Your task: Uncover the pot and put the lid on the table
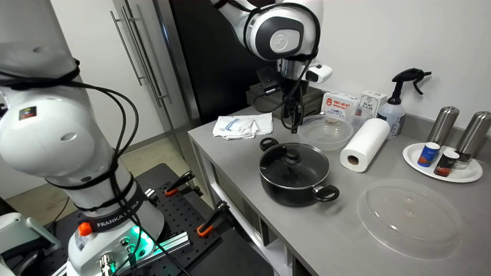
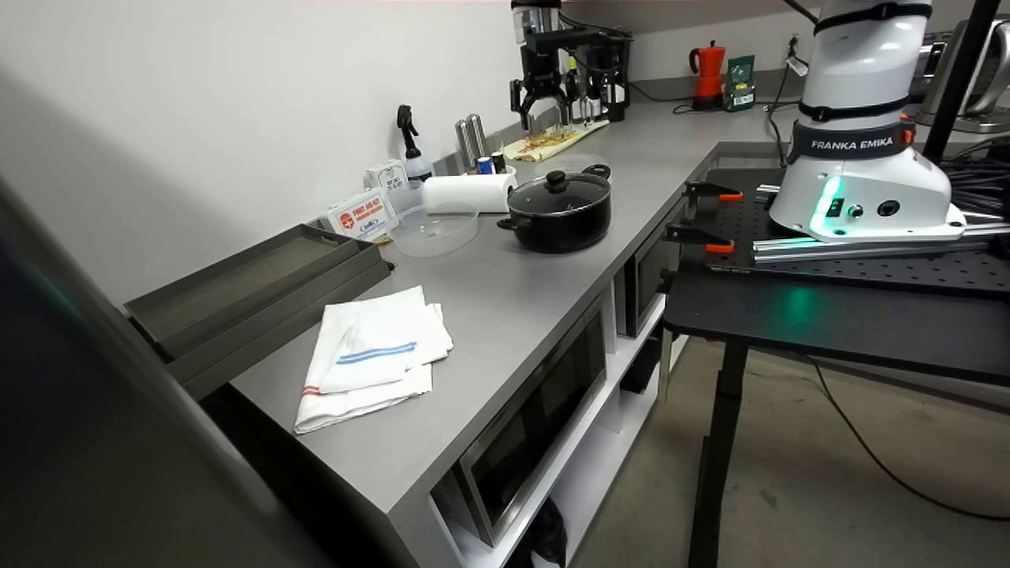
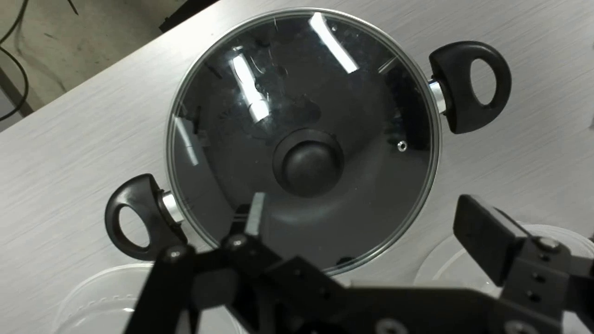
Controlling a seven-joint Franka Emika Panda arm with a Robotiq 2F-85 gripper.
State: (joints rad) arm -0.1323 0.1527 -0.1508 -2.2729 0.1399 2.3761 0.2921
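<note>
The black pot stands upright on the grey table near its front edge. It also shows in an exterior view. Its glass lid with a round black knob sits on it. In the wrist view the lid and knob face me from below, between the pot's two loop handles. My gripper is open and empty, its fingers wide apart. In the wrist view one finger overlaps the lid and one lies beyond its rim. In an exterior view the gripper hangs high, apart from the lid.
A paper-towel roll and a clear plastic bowl lie beside the pot towards the wall. A clear domed cover lies on the table. A plate holds shakers. A folded towel and grey trays are at the table's end.
</note>
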